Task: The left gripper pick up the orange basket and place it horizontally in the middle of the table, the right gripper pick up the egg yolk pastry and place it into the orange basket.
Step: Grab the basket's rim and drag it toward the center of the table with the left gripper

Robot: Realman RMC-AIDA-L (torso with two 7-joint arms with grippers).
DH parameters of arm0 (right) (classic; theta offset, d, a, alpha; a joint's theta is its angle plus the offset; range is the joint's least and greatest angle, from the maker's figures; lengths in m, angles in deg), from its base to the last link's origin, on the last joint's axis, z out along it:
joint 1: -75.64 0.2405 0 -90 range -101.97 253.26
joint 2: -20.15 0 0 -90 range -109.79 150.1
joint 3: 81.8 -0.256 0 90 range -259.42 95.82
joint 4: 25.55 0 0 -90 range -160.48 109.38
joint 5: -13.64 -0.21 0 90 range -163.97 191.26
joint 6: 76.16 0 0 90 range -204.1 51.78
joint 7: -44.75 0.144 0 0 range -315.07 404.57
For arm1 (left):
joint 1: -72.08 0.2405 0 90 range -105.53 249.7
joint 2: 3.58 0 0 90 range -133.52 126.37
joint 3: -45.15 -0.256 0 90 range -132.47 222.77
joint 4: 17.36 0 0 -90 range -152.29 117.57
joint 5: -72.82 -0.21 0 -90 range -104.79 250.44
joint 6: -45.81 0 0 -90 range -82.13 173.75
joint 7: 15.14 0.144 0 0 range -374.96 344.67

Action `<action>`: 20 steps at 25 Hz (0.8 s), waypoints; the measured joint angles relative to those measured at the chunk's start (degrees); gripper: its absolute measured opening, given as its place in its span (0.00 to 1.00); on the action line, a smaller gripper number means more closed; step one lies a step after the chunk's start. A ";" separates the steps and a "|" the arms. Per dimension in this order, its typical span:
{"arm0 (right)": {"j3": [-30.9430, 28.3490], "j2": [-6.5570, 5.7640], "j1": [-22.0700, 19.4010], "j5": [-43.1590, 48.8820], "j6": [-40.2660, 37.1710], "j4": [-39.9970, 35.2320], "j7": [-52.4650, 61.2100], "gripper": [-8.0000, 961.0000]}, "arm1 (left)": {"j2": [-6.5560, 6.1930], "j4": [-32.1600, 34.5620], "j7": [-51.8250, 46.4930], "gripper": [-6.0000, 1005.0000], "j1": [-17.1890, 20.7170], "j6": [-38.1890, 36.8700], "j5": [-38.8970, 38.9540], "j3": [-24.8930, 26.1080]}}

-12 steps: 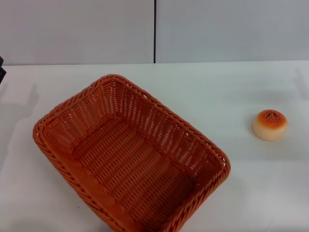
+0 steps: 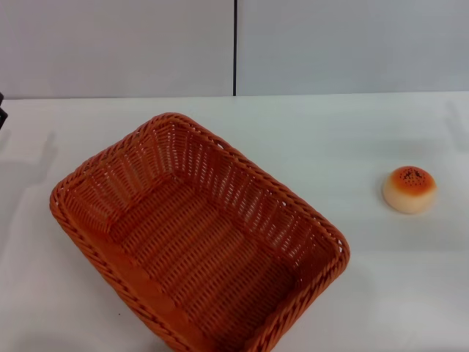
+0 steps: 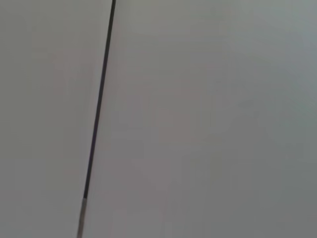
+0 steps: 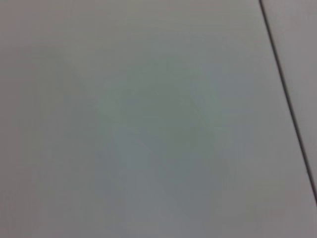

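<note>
Only a small black sliver of the left gripper (image 2: 2,110) shows, at the head view's 9 o'clock edge, above the table (image 2: 352,139) and well apart from the basket (image 2: 198,235). Whether its fingers are apart or together cannot be told, and it holds and touches nothing that can be seen. The right gripper appears in no view.

The basket sits on the table toward the 7 o'clock part of the head view, open side up and turned on a diagonal: one corner points to about 11 o'clock, the opposite corner to about 5 o'clock, and its near end runs off the bottom edge. Nothing lies inside it.

The pastry (image 2: 410,188) rests on the table at about 3 o'clock, upright with its sesame-dotted brown crown facing up, well apart from the basket and touched by nothing.

Behind the table stands a grey wall (image 2: 117,44) with a dark vertical seam (image 2: 234,48) at about 12 o'clock. The left wrist view shows only a plain grey surface crossed by a thin dark line (image 3: 99,104); the right wrist view shows the same kind of surface with a dark line (image 4: 287,94) near one side.
</note>
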 joint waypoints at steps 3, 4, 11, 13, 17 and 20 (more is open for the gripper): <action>-0.51 0.03 -0.72 -0.65 1.06 1.33 0.11 0.61 | -0.20 0.40 -0.39 0.81 0.85 -0.87 -0.14 -0.12; -0.57 0.03 -1.15 -1.18 2.43 2.13 0.84 0.61 | -0.24 0.60 -0.72 0.81 1.68 -1.65 -0.23 -0.66; -0.25 0.06 -3.66 -1.42 7.20 5.09 3.57 0.61 | -0.29 4.52 -4.63 0.81 4.64 -3.13 -0.45 -4.83; -0.11 0.06 -4.54 -1.29 7.68 6.08 3.64 0.61 | -0.30 8.94 -11.22 0.81 6.02 -5.72 -0.46 -6.95; 1.00 0.10 -5.82 -0.28 8.34 7.92 4.35 0.61 | -0.29 21.00 -26.30 0.81 9.62 -13.10 -0.46 -9.09; 1.65 0.14 -6.27 0.11 8.83 8.13 4.35 0.61 | -0.29 29.59 -34.40 0.81 11.27 -15.95 -0.45 -11.08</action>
